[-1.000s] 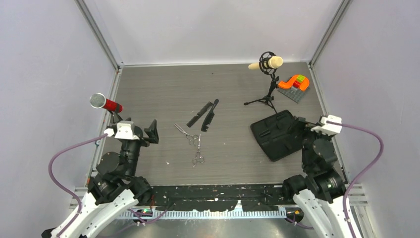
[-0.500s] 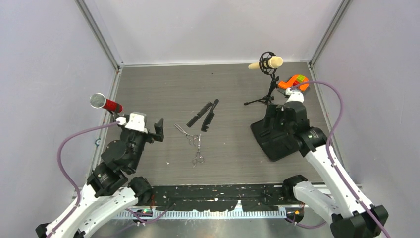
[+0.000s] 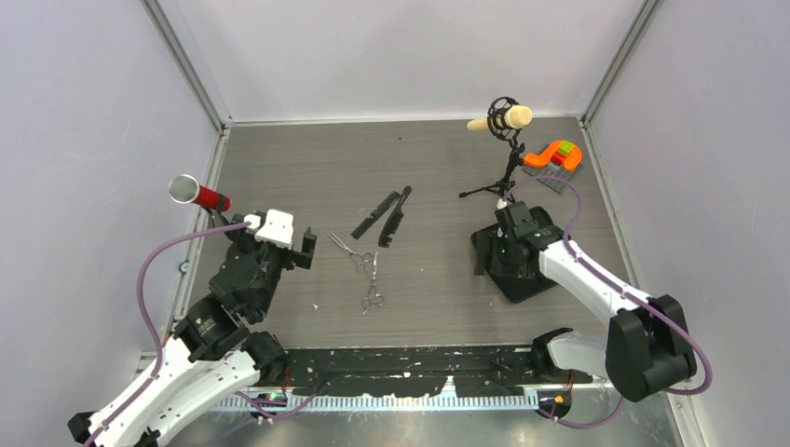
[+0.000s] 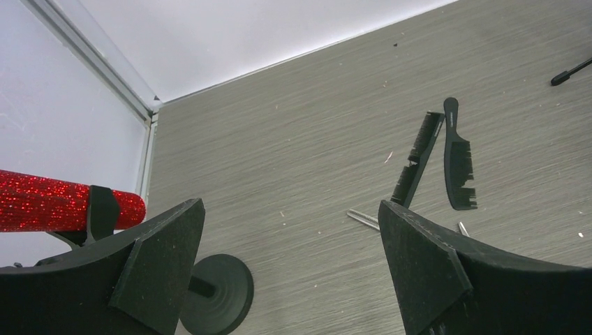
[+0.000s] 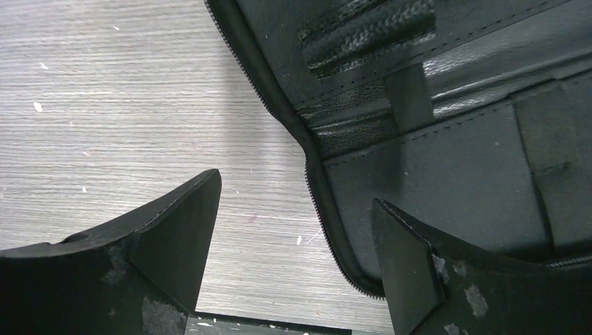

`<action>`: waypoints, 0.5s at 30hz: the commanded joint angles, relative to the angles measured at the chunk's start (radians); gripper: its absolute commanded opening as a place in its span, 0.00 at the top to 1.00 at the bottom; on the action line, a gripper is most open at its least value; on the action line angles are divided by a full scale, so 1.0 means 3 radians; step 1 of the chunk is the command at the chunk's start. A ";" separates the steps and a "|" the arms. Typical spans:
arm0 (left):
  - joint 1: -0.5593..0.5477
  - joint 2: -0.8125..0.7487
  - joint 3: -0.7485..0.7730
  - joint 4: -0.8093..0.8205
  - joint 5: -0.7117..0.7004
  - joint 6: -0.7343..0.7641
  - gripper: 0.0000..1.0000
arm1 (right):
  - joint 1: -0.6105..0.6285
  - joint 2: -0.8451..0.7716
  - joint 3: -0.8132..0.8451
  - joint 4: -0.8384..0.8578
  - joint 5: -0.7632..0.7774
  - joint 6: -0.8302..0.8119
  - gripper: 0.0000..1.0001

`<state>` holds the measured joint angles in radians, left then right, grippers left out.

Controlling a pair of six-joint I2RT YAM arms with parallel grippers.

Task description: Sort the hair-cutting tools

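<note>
Two silver scissors lie mid-table, one (image 3: 347, 250) slanted and one (image 3: 374, 284) nearly upright. Two black combs (image 3: 374, 214) (image 3: 395, 219) lie just behind them. In the left wrist view the combs (image 4: 419, 157) (image 4: 459, 164) and the blade tips of both scissors show ahead. My left gripper (image 3: 305, 250) (image 4: 290, 272) is open and empty, left of the scissors. My right gripper (image 3: 492, 256) (image 5: 297, 244) is open and empty, low over the left edge of the open black case (image 3: 526, 265) (image 5: 454, 139), with the zipper edge between its fingers.
A red microphone (image 3: 197, 194) on a round base (image 4: 213, 293) stands by the left wall, close to my left arm. A beige microphone (image 3: 503, 118) on a tripod stands at the back right. An orange and green toy (image 3: 554, 155) lies in the back right corner.
My right arm has swung from the table's right edge leftward over the case to its left edge. My left gripper has moved slightly right, closer to the scissors. The tools have not moved.
</note>
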<state>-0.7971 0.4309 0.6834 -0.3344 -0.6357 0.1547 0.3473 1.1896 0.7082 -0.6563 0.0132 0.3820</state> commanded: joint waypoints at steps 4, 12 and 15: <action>0.0007 0.0098 0.0013 -0.0018 -0.0020 0.0071 0.00 | 0.0243 0.0248 -0.0117 0.0150 -0.0131 0.0136 0.16; 0.0005 0.0100 -0.0002 -0.0010 -0.0028 0.0087 0.00 | 0.0989 0.0529 -0.0054 0.0591 -0.0474 0.0633 0.26; 0.0007 0.0125 -0.0007 -0.0010 -0.0019 0.0087 0.00 | 0.1306 0.0797 0.0190 0.0638 -0.0461 0.0684 0.27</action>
<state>-0.7971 0.4587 0.6830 -0.3500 -0.6353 0.1661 0.6437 1.3407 0.6937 -0.5541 -0.0368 0.5030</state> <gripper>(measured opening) 0.994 0.735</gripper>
